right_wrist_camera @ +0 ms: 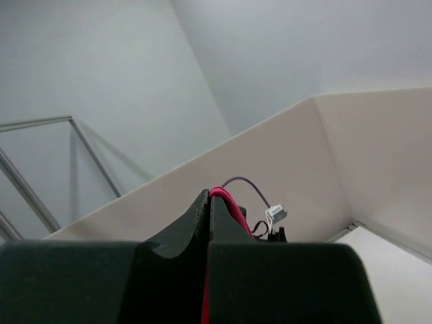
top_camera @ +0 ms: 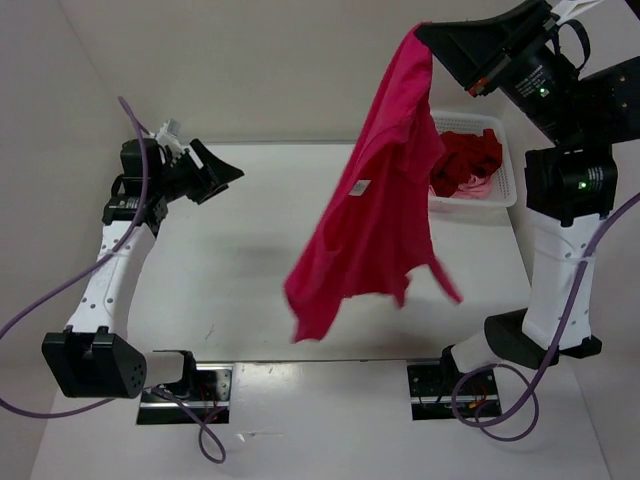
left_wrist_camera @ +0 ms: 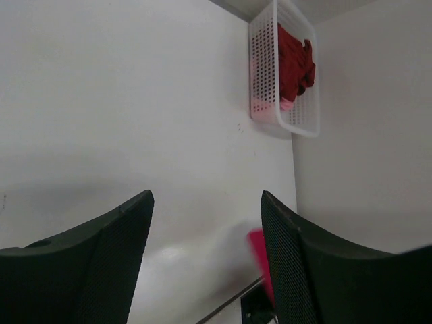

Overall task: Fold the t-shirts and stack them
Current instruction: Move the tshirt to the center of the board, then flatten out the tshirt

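My right gripper is raised high at the back right and shut on the bright magenta-red t-shirt, which hangs down above the table. In the right wrist view a strip of the shirt shows between the closed jaws. The dark crimson t-shirt lies in the white mesh basket with the light pink t-shirt under it. My left gripper is open and empty above the table's left side. The left wrist view shows the crimson shirt in the basket and a bit of the magenta shirt.
The white table lies below the hanging shirt. The basket stands at the table's back right corner, beside the right arm. Purple cables loop off both arms near the front edge.
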